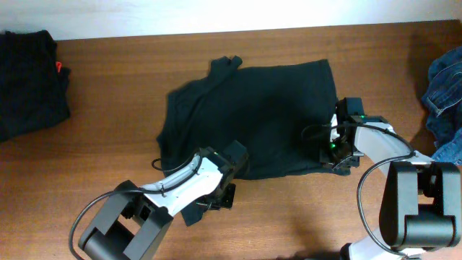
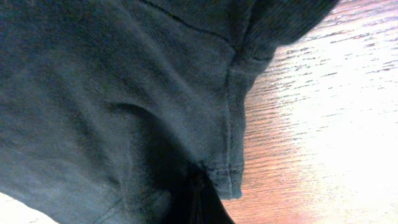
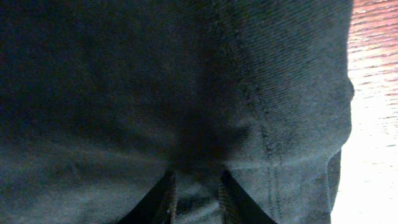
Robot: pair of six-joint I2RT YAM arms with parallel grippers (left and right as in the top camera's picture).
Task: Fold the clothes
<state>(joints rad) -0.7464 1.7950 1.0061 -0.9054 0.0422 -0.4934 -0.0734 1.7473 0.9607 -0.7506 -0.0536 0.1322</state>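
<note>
Black T-shirt (image 2: 93, 93) cloth fills both wrist views. It lies spread out mid-table (image 1: 108, 159). The left gripper (image 1: 235, 162) is pinched tight on its near hem. The right gripper (image 1: 330, 148) is part open on the cloth near its right edge. Far left, a dark pile (image 1: 29, 79) carries a red tag (image 1: 60, 68), too small to read. Blue denim (image 1: 447, 101) lies at the right edge.

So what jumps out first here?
A black cloth T-shirt lies spread on the brown wooden table, the left tool pinching its near edge, the right tool part open on the cloth. A black cloth pile sits at the far-left corner, a blue denim heap at the right edge.
</note>
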